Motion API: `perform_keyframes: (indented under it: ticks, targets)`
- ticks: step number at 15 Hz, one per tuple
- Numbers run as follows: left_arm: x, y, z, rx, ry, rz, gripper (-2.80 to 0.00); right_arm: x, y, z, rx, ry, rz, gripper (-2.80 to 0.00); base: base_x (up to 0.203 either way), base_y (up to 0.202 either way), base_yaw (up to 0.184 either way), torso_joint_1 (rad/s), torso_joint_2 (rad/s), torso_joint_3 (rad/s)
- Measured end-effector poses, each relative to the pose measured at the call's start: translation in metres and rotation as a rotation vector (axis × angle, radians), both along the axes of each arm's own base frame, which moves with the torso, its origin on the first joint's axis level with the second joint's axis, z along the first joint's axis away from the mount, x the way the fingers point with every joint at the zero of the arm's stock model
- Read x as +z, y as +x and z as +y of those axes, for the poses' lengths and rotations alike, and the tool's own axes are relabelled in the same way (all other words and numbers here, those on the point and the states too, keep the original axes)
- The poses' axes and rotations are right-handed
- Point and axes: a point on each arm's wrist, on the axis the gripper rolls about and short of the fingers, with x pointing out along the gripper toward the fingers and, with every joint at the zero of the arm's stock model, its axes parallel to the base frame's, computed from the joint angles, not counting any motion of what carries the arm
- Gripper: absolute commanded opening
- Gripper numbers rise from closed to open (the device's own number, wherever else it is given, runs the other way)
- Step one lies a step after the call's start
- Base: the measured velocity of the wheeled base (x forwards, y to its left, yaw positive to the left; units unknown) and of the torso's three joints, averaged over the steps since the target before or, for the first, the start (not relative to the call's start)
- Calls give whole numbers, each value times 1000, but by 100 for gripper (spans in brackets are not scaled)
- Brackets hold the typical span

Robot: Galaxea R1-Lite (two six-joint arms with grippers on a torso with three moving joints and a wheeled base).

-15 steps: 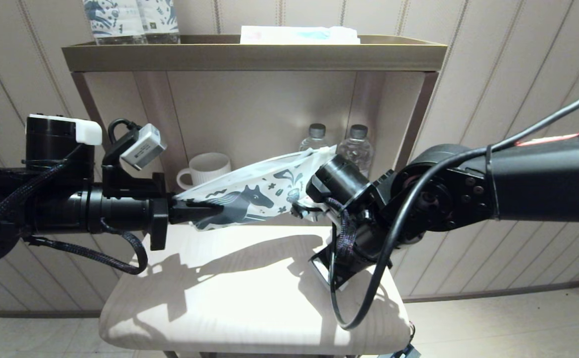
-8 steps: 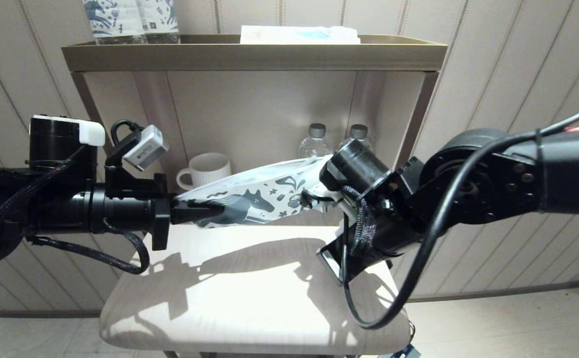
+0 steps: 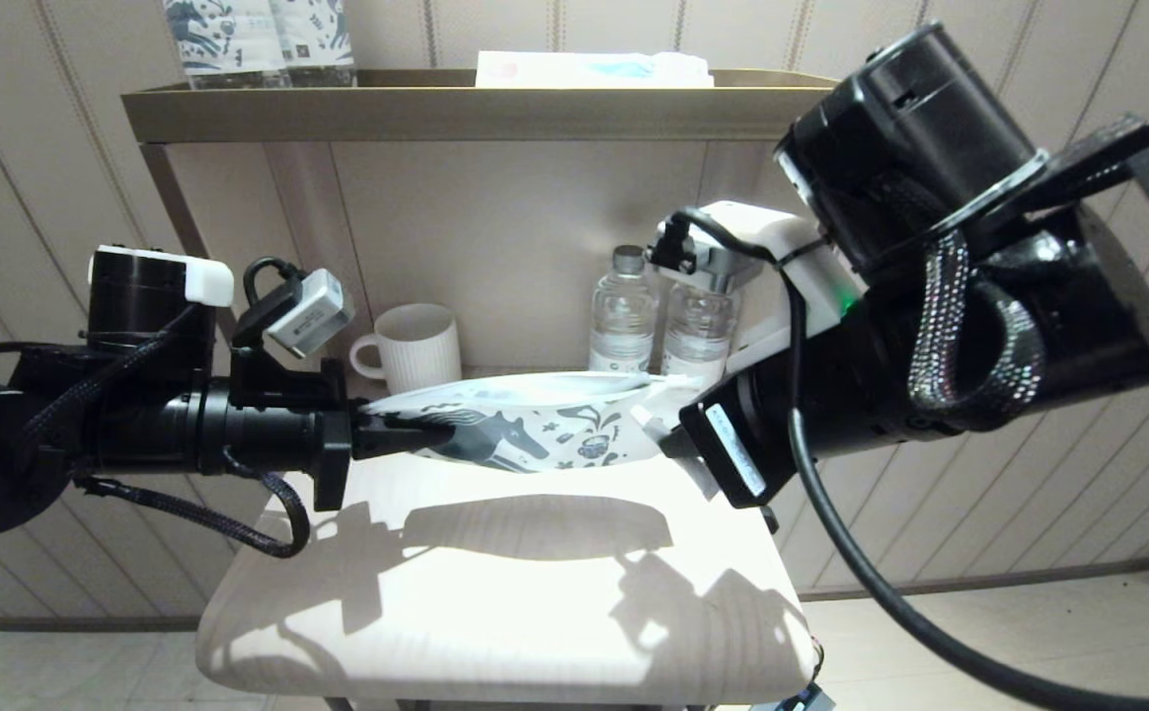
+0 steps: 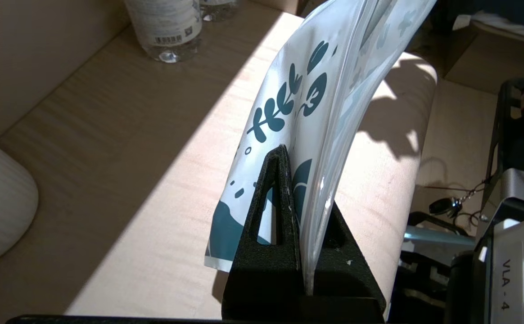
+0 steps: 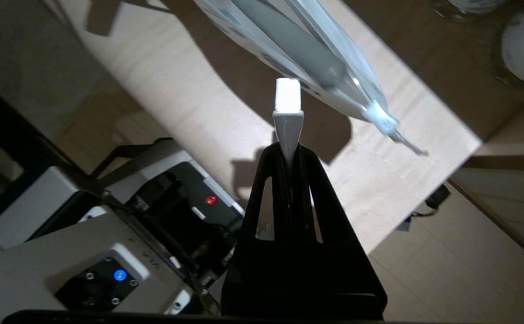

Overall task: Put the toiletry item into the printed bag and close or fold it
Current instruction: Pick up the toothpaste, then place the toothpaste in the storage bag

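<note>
My left gripper point(image 4: 304, 216) pinches the flat white horse-printed pouch point(image 3: 535, 425) above the pale table top point(image 3: 496, 602); my right gripper point(image 5: 289, 153) clamps the small white-capped tube point(image 5: 287, 114) outside its mouth. Misalignment risks crumpling the floppy opening.

The right hand point(image 5: 289, 150) was clamped on a small white-capped tube point(image 5: 287, 117). Its tip stood just beside the printed bag point(image 5: 316, 63), possibly touching, above the sunlit worktop point(image 5: 190, 103).

You see the printed bag point(image 3: 535, 420) stretched above the table top, mug point(image 3: 415, 346) and bottles point(image 3: 624, 311) behind it, a packet point(image 3: 594, 69) on the shelf point(image 3: 496, 109) above.
</note>
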Motion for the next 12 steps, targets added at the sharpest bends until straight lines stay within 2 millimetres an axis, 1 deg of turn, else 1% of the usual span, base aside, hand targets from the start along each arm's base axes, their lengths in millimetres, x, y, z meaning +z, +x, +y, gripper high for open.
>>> perform_keyframes:
  ticks: [2, 5, 7, 12]
  targets:
    - [-5, -1, -4, -16, 15, -1, -280, 14, -7, 7, 56, 49, -15, -280, 0, 0, 0, 0, 0, 0]
    - [-11, 1, -8, -27, 24, 9, -280, 21, -15, 17, 107, 48, -7, -280, 0, 0, 0, 0, 0, 0]
    - [-14, 0, -11, -40, 30, 14, -280, 20, -14, 27, 125, 43, -3, -280, 0, 0, 0, 0, 0, 0]
    - [-18, -1, -13, -51, 36, 25, -280, 5, 3, 53, 161, 38, -15, -280, 0, 0, 0, 0, 0, 0]
